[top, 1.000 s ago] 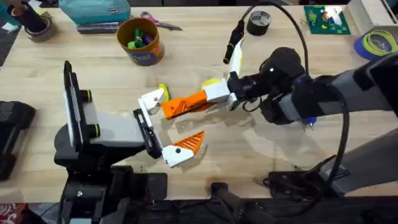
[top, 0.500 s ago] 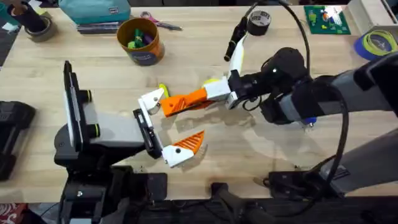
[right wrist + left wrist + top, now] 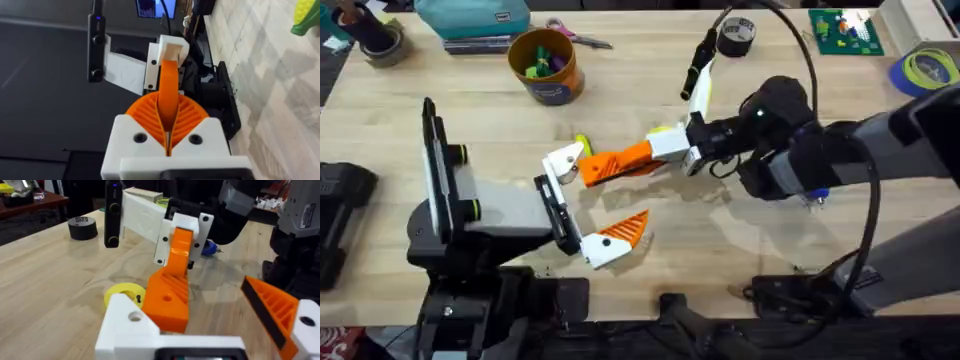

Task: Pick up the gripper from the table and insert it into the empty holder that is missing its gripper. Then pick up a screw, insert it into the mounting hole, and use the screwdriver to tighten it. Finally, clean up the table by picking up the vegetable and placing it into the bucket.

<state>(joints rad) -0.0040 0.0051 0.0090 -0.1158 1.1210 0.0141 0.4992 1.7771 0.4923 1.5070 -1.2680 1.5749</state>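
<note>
Overhead view: right end effector (image 3: 620, 166) is closed on the gripper (image 3: 617, 167), an orange ribbed wedge held edge-on between its pads, its tip just beside the holder (image 3: 563, 161) on the left end effector (image 3: 588, 205), whose fingers stand apart. Judged light, rigid, fairly slick plastic; the flat sides give the surest hold. Seating likely demands square alignment; a skewed push could jam.
</note>
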